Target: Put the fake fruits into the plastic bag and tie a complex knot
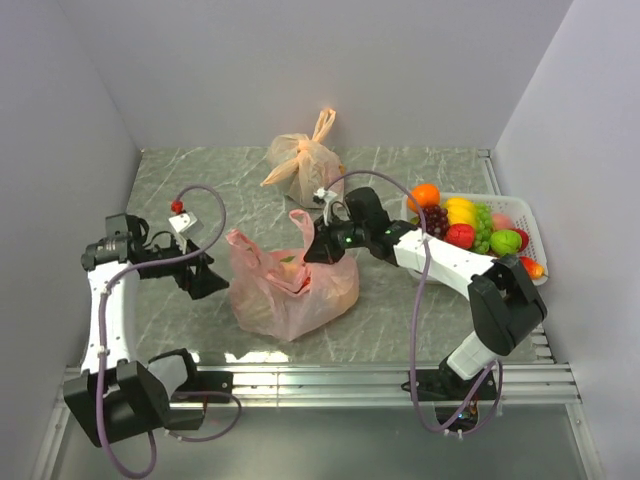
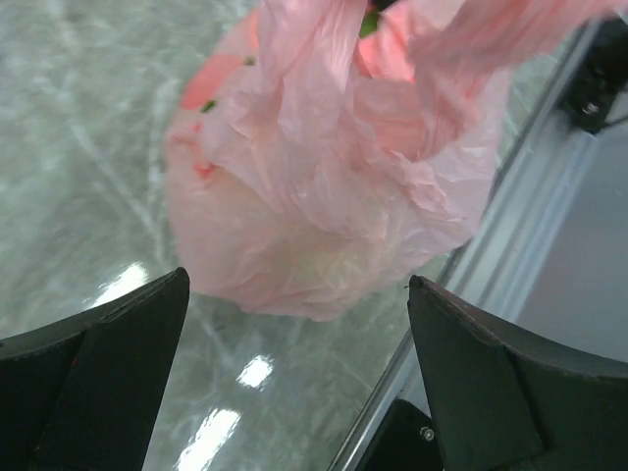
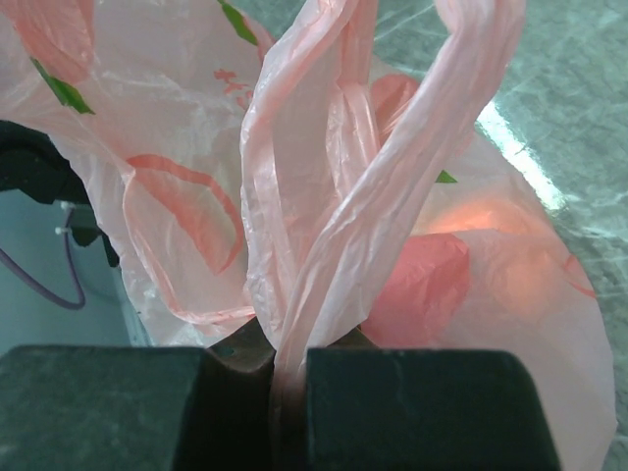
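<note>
**While the Right Gripper Is Pinching a Handle: Locating the Bag for the Left Arm**

As the top external view is showing, the plastic bag [image 1: 290, 295] is sitting on the table [image 1: 180, 180] between the two arms, with coloured shapes showing through its film. The left gripper [image 1: 207, 281] is hovering just beside the bag's left flank, apart from it, so the bag is lying to that gripper's right. The right gripper [image 1: 318, 247] is sitting against the bag's top on its right side. More fake fruits [image 1: 470, 228] are lying in the white basket [image 1: 528, 218], well apart at the right.

Left wrist view: the left gripper [image 2: 294, 294] is standing spread wide and is gripping nothing. The bag [image 2: 324, 167] is lying straight ahead, beyond the fingertips and not between them.

Right wrist view: the right gripper [image 3: 289, 368] is pinching a handle [image 3: 412, 186] with its jaws fully together. The handle's long axis is running up and away from the jaws. A second strand is entering the jaws beside it; whether that is a separate handle cannot be told.

Judgement: no knot is showing yet, and the left arm is sitting nearer the bag's free left side.
</note>
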